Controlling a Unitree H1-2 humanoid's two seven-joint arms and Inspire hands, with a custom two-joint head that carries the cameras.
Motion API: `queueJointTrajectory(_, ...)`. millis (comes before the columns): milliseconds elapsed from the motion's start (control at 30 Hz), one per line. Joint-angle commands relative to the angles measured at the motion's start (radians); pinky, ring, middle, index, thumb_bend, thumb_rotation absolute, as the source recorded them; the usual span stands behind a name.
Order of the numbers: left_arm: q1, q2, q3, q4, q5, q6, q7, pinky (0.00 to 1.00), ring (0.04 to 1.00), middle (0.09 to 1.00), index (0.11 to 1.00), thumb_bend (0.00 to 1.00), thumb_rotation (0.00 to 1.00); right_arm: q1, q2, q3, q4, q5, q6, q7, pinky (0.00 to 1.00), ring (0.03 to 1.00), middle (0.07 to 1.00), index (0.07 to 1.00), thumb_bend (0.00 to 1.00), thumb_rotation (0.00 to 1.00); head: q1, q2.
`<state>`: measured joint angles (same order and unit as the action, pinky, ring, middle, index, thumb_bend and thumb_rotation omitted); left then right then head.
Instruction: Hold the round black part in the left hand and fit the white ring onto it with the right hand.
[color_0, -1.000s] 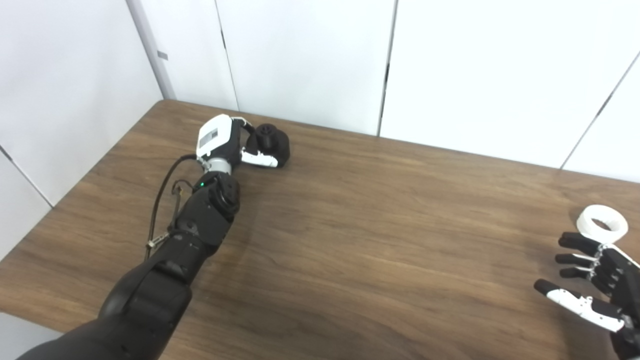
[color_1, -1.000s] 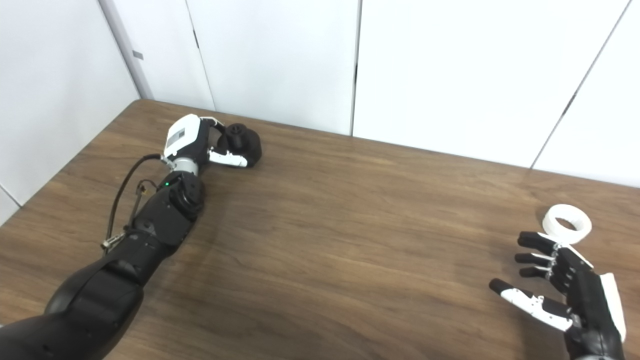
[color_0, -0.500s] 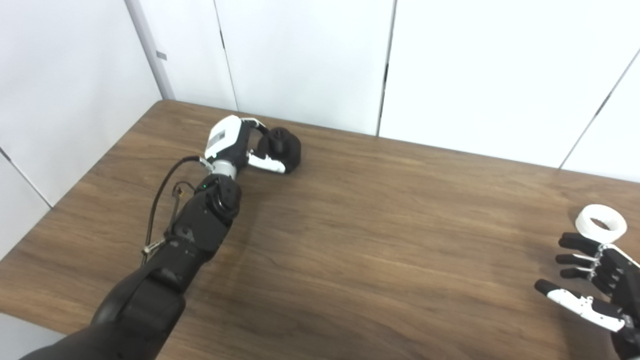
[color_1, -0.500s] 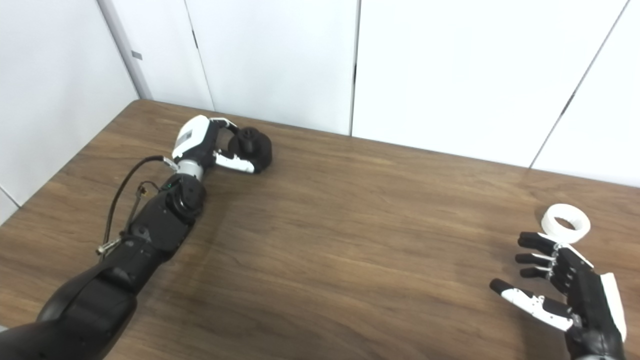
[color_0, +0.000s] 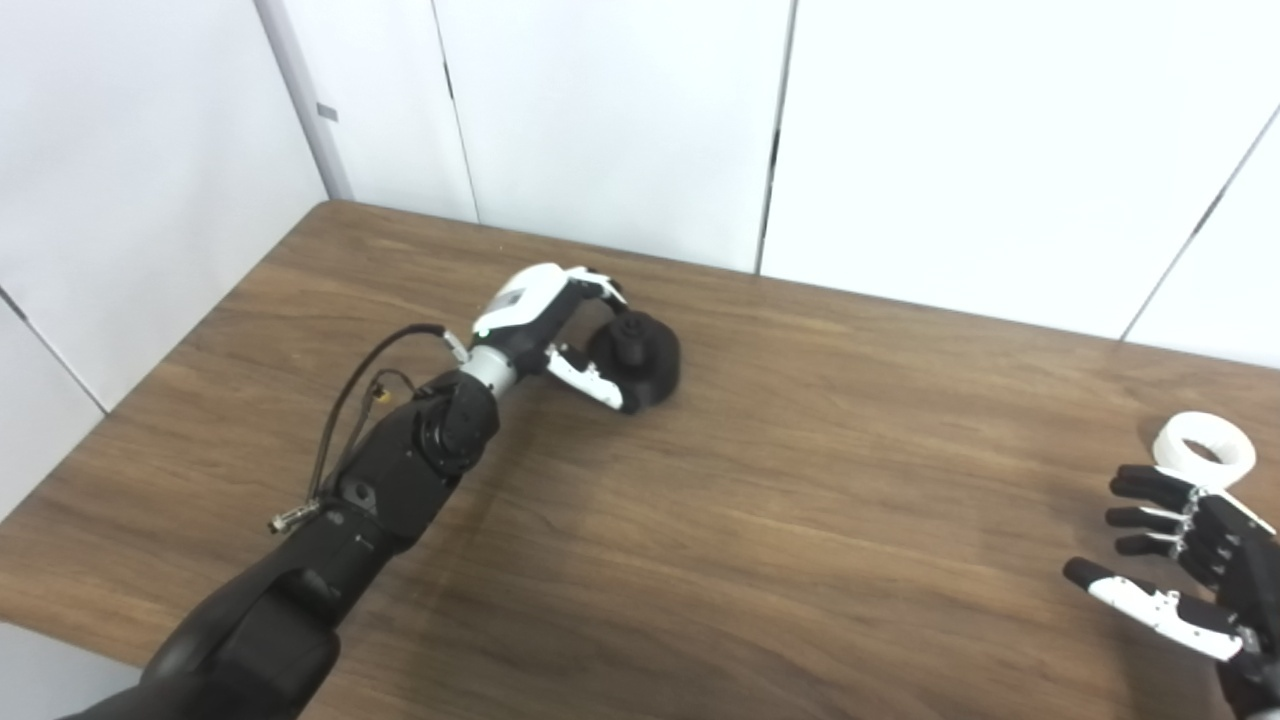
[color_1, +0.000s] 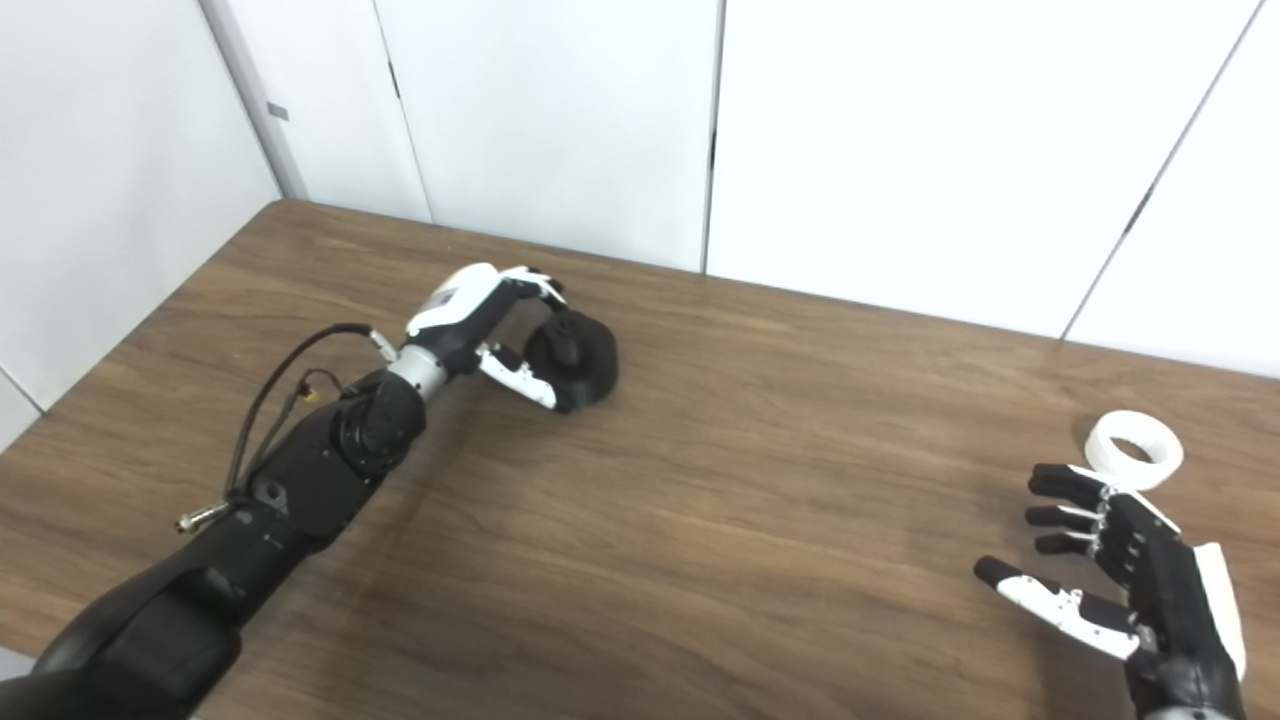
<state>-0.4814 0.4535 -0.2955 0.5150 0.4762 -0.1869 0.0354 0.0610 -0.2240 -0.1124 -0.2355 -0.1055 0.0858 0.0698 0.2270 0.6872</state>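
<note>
We find the left hand (color_0: 560, 320) closed around the round black part (color_0: 640, 358), with the thumb passing along the near side of the part and the fingers curled over its far side. The part sits low, at or just above the surface of the wooden table (color_0: 760, 480); we cannot tell whether it touches the tabletop. It lies in the left half of the table, toward the far edge. A raised knob on its top face points upward.

We find the right hand (color_1: 1120, 575) empty, palm turned inward, its fingers spread and its thumb extended toward the table centre. It hovers near the right front of the table.

The white ring (color_1: 1134, 449) lies flat on the tabletop just beyond the right hand's fingertips, apart from them. The ring and the black part are well apart, on opposite sides of the table.
</note>
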Motion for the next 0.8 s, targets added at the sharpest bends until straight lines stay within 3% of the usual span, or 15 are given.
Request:
queueJointTrajectory(0, 0.01, -0.002, -0.033, -0.053, 0.02, -0.014, -0.063, 0.93, 0.958, 0.877, 0.486, 0.52, 0.08, -0.028, -0.012, -0.004, -0.029, -0.002, -0.031, -0.01, 0.54, 0.631, 0.704, 0.684, 0.66, 0.07, -0.004, 0.002)
queueJointTrajectory(167, 0.044, -0.034, -0.074, -0.144, 0.002, -0.005, -0.157, 0.93, 0.977, 0.893, 0.487, 0.52, 0.07, -0.027, -0.008, -0.005, -0.047, 0.002, -0.008, -0.009, 0.55, 0.641, 0.708, 0.686, 0.66, 0.07, -0.014, 0.004)
queueJointTrajectory(400, 0.074, -0.079, -0.125, -0.201, 0.002, -0.066, -0.215, 0.92, 0.99, 0.9, 0.486, 0.52, 0.08, -0.032, -0.007, -0.009, -0.041, 0.014, -0.015, -0.009, 0.55, 0.636, 0.711, 0.69, 0.66, 0.08, -0.024, 0.006)
queueJointTrajectory(767, 0.126, -0.148, -0.236, -0.334, 0.031, -0.094, -0.304, 0.93, 1.0, 0.908, 0.487, 0.52, 0.08, -0.038, -0.007, -0.007, -0.039, 0.015, -0.023, -0.009, 0.55, 0.644, 0.714, 0.687, 0.65, 0.07, -0.034, 0.014)
